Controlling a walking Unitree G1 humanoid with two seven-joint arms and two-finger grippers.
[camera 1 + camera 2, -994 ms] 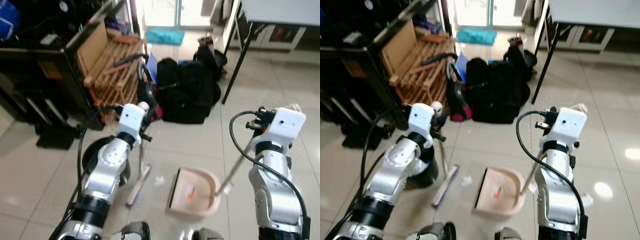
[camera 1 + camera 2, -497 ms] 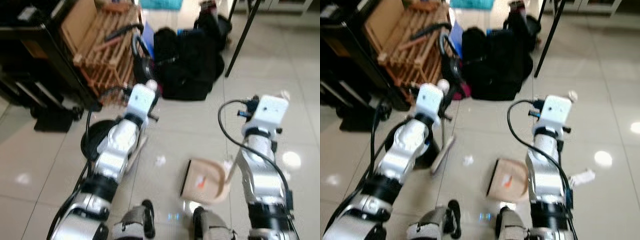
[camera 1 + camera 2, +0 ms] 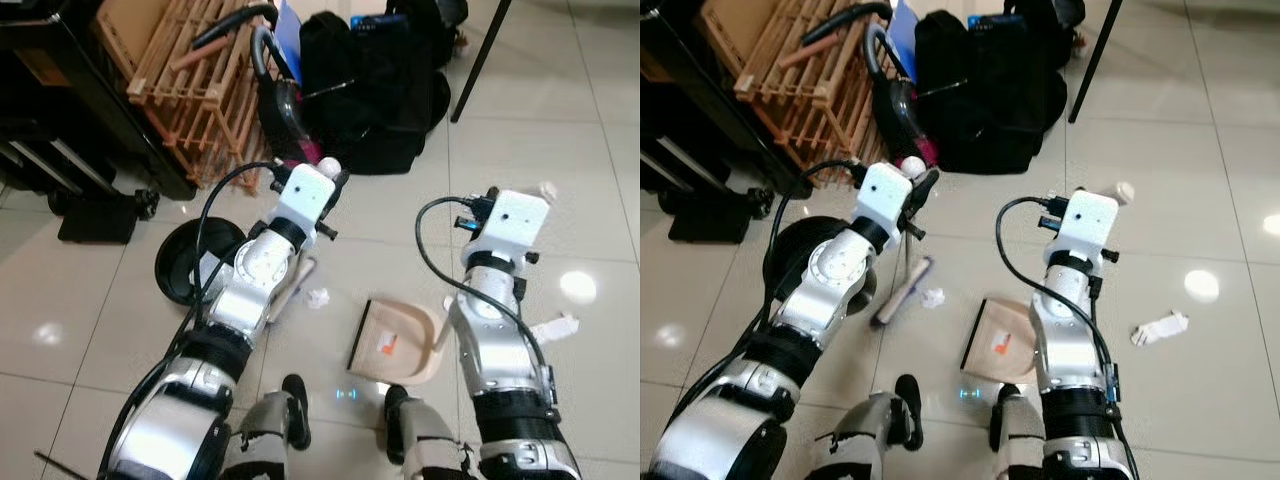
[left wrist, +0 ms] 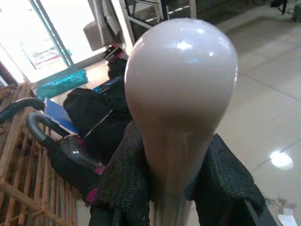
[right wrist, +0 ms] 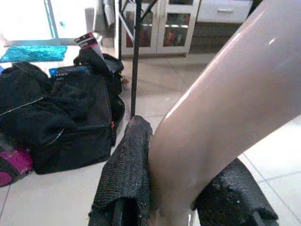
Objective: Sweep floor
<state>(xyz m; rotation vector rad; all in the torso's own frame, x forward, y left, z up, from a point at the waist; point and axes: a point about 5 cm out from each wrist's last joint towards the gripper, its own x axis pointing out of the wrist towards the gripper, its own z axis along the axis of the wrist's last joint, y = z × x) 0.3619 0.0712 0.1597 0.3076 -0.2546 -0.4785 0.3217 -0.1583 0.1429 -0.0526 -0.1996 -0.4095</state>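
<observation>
Left eye view: crumpled paper [image 3: 318, 297] lies between broom head [image 3: 290, 293] and dustpan [image 3: 392, 343], so a short low stroke toward the pan mouth is advised; left wrist view: left gripper [image 4: 175, 197] clamped on broom handle [image 4: 181, 89]; right wrist view: right gripper [image 5: 181, 188] clenched on dustpan handle [image 5: 221, 108], and the camera is pitched lower than a second earlier.

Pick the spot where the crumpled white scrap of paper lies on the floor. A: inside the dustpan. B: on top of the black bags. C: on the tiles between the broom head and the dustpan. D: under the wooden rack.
C: the crumpled paper sits on bare tile, with the broom head on one side and the dustpan on the other.
</observation>
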